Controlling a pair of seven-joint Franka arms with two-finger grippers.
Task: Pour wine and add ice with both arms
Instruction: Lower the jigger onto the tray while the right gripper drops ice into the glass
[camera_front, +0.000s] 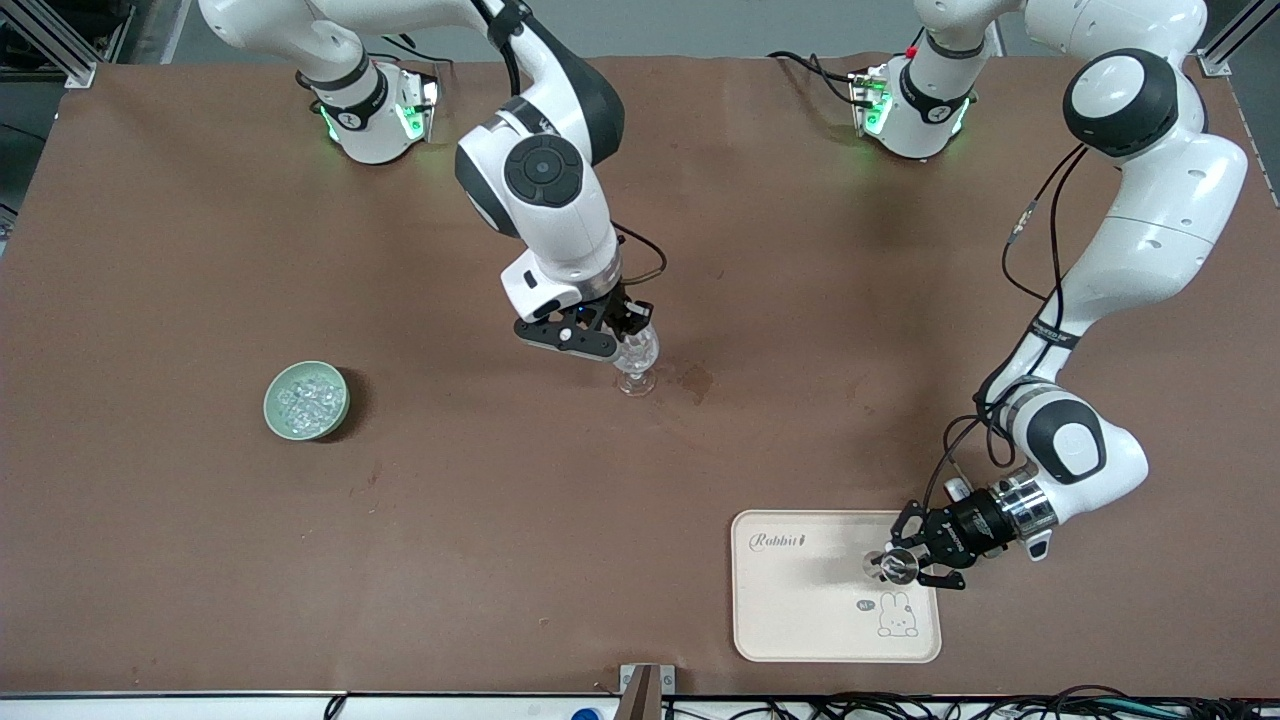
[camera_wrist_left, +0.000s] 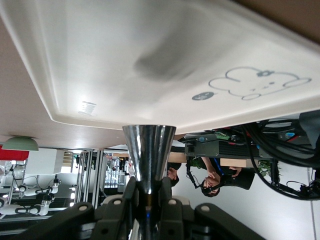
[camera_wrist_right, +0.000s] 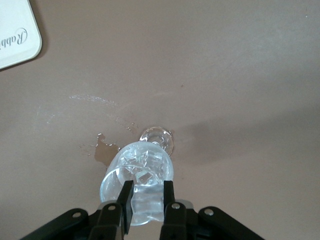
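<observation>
The pale green bowl (camera_front: 306, 400) sat well toward the right arm's end of the table from the stemmed glass (camera_front: 635, 362), with a heap of ice (camera_front: 305, 397) still in it. The right gripper (camera_front: 622, 335) was clamped on a piece of ice just above the glass; cubes showed inside the glass, and a small wet patch (camera_front: 697, 380) lay just beside its foot. A sideways knock there could tip it. The left gripper (camera_front: 900, 565), over the cream tray (camera_front: 790, 610) nearer the camera than the glass, was closed on a small metal cup (camera_wrist_left: 149, 155), contents unseen; a slip would drop it on the tray.
</observation>
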